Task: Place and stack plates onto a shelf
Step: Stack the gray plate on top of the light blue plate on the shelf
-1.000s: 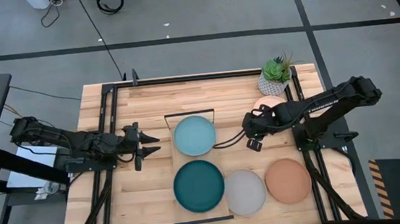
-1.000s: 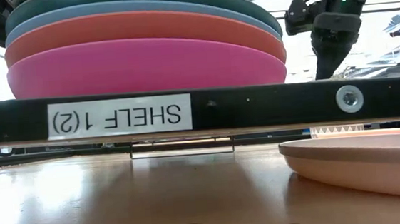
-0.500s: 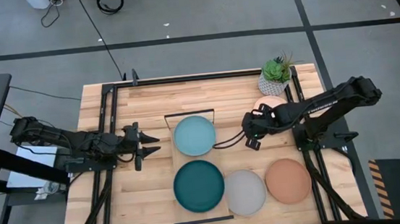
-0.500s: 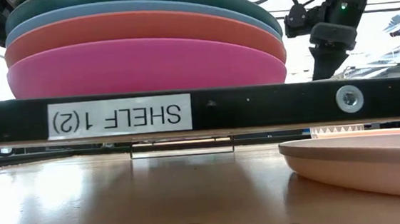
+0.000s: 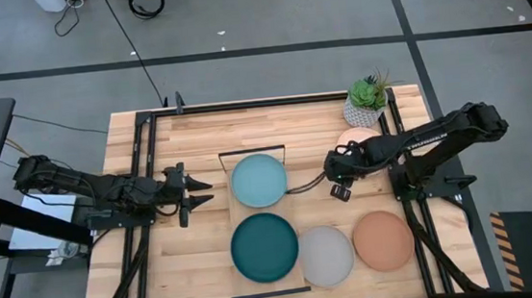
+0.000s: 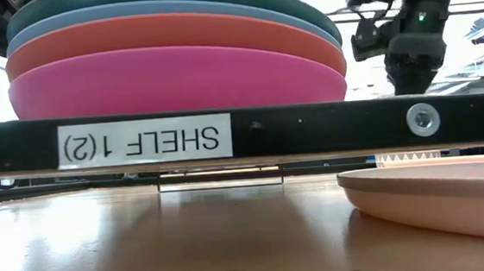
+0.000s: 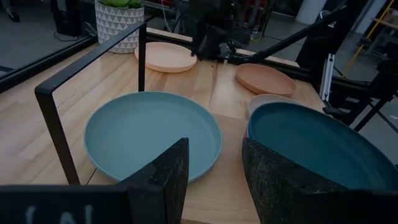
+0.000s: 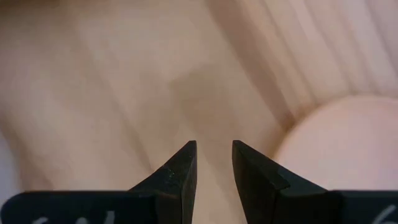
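Observation:
The pale aqua plate (image 5: 259, 180) (image 7: 152, 134) lies flat on the far half of the shelf (image 5: 238, 213). On the near half sits a stack topped by the dark teal plate (image 5: 265, 246) (image 7: 317, 140), with blue, orange and magenta (image 6: 177, 80) below it. The grey plate (image 5: 326, 256) and the terracotta plate (image 5: 383, 240) lie on the table. My right arm partly covers the peach plate (image 5: 352, 139) (image 8: 348, 143). My right gripper (image 5: 330, 175) (image 8: 214, 144) hovers over bare wood beside it, fingers slightly apart and empty. My left gripper (image 5: 204, 192) (image 7: 214, 146) waits open, left of the shelf.
A small potted plant (image 5: 368, 101) stands at the far right corner, just behind the peach plate. The shelf's black end bars (image 5: 252, 152) (image 6: 311, 130) rise at its far and near ends. Bare wood lies between my left gripper and the shelf.
My right gripper has turned at the wrist, from a more tilted pose to pointing nearly straight down, while staying beside the peach plate. The plates and my left arm have kept still.

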